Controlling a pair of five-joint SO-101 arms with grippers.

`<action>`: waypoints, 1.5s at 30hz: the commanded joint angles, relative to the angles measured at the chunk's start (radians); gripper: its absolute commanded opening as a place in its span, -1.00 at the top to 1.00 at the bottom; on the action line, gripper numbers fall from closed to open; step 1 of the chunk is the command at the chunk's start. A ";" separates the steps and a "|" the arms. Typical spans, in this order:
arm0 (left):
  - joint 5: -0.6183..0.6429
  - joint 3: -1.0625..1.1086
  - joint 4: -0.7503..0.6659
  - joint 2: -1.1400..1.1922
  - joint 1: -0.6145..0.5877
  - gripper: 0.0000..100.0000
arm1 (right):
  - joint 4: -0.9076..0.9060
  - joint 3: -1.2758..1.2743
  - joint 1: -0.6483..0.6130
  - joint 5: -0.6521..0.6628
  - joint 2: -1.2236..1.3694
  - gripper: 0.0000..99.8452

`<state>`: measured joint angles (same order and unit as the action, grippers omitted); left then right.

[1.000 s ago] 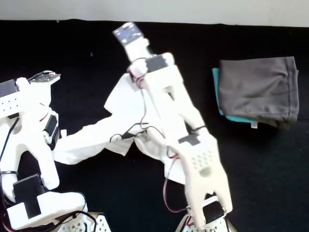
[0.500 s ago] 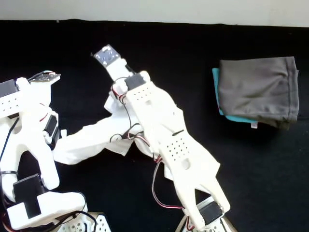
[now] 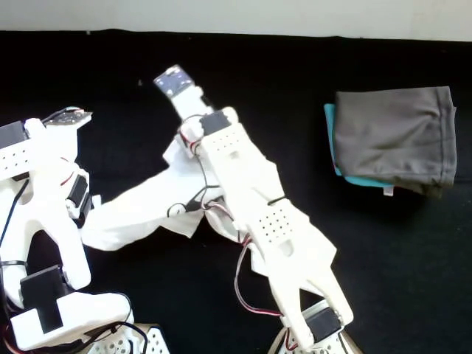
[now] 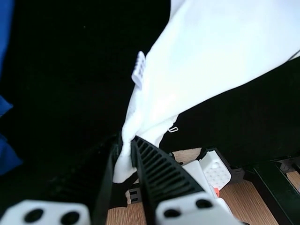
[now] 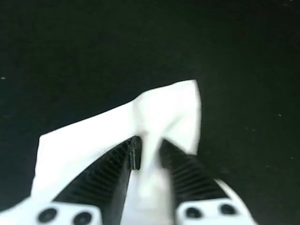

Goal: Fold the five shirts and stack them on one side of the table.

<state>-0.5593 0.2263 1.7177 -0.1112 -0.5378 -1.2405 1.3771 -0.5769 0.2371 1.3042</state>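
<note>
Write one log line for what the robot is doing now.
left hand: shut on white shirt | right hand: closing on white shirt | stack: folded gray shirt on teal shirt

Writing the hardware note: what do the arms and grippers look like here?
The left arm and right arm are white plastic shells with black servo blocks and thin red and black cables. The fingers are black and ribbed, on white mounts with round holes.

A pale wall (image 3: 236, 15) runs behind the black cloth (image 3: 110, 66), with a wooden board (image 4: 246, 206) nearest.
</note>
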 commanded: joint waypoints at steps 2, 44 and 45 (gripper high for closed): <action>-0.003 -0.030 -0.008 -0.033 -0.002 0.98 | -0.039 0.099 0.054 -0.005 -0.062 0.99; 0.020 -0.993 0.040 -0.337 0.142 0.98 | -0.415 0.346 0.417 -0.003 -1.323 0.99; 0.020 -0.993 0.040 -0.357 0.142 0.98 | -0.414 0.346 0.417 -0.003 -1.356 0.99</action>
<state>-0.5485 -0.7449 1.7530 -0.4104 -0.3966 -1.6517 1.6533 -0.1979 0.2371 0.0537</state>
